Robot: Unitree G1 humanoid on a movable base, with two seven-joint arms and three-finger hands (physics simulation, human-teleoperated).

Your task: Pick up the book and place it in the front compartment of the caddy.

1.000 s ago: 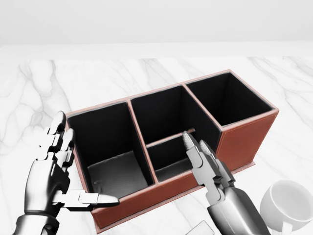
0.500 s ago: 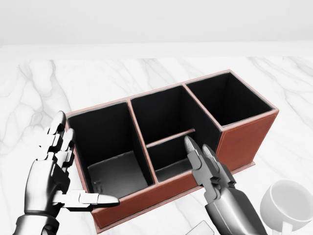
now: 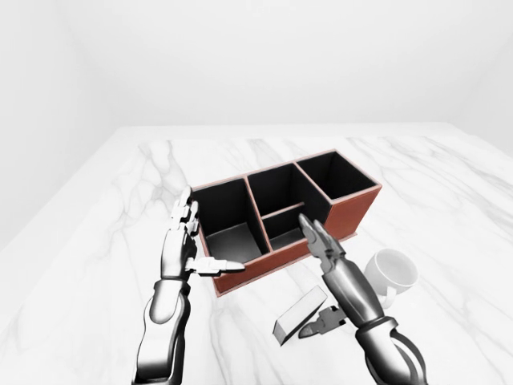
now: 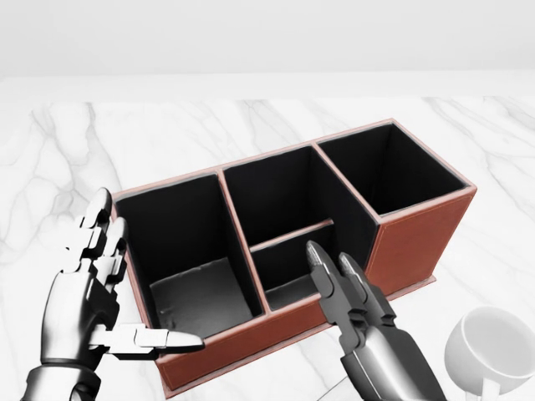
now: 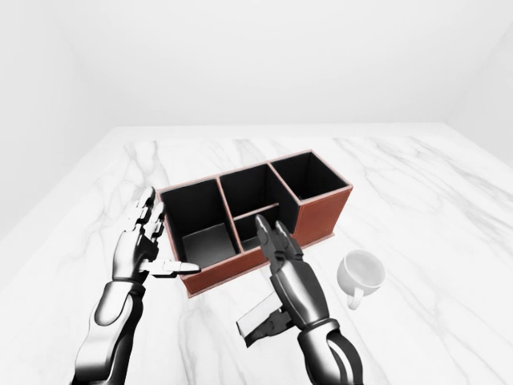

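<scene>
The caddy (image 3: 353, 215) is a red-brown box with black compartments on the marble table. The book (image 3: 298, 315) is a pale grey block lying flat just below the caddy in the left-eye view. My right hand (image 3: 325, 255) is open, its fingers stretched out over the caddy's lower wall and above the book, with its thumb (image 3: 324, 324) beside the book's right edge. My left hand (image 3: 200, 241) is open at the caddy's left end, with its thumb (image 4: 167, 341) lying along the lower wall. Neither hand holds anything.
A white mug (image 3: 391, 271) stands on the table to the right of my right hand, below the caddy's right end. The marble table (image 3: 120, 208) spreads wide on all sides, with white walls behind it.
My right hand has drawn back toward the bottom of the head view and slightly left, away from the caddy's middle compartments. The left hand and the caddy have not moved.
</scene>
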